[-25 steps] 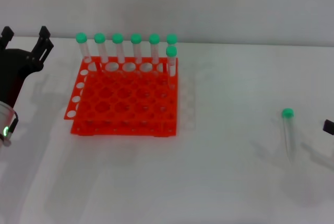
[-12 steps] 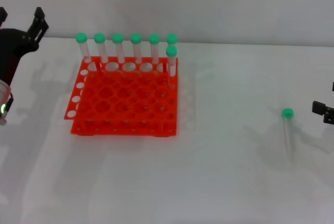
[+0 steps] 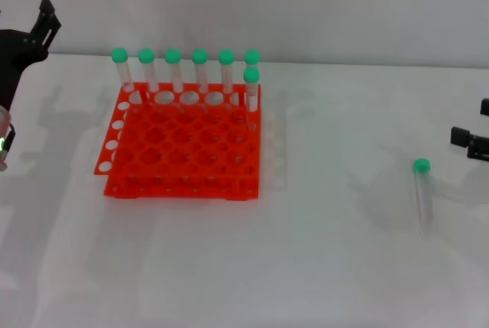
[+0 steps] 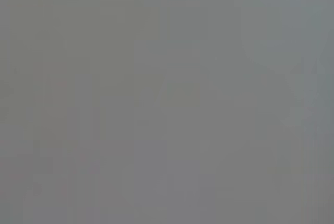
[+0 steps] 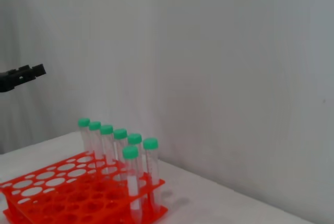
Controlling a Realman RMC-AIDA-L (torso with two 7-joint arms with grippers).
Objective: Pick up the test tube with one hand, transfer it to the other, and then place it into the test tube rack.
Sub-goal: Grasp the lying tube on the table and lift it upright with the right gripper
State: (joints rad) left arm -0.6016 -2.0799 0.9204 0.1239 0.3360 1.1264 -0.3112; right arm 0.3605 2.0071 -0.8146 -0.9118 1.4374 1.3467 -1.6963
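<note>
On the table [image 3: 321,267], the test tube [image 3: 422,194] lies unlabelled.

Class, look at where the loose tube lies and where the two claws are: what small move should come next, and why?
Probably the right claw should shift over the test tube and descend. The tube lies loose on the table, ungripped, with that claw just beside it; the left claw is far beyond the rack.

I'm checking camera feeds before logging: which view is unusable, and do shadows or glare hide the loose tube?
Left wrist view: a blank grey field, nothing discernible. Head view: even light, the test tube lies clear on the table with a faint shadow. Right wrist view: the test tube rack is sharp, no glare.
</note>
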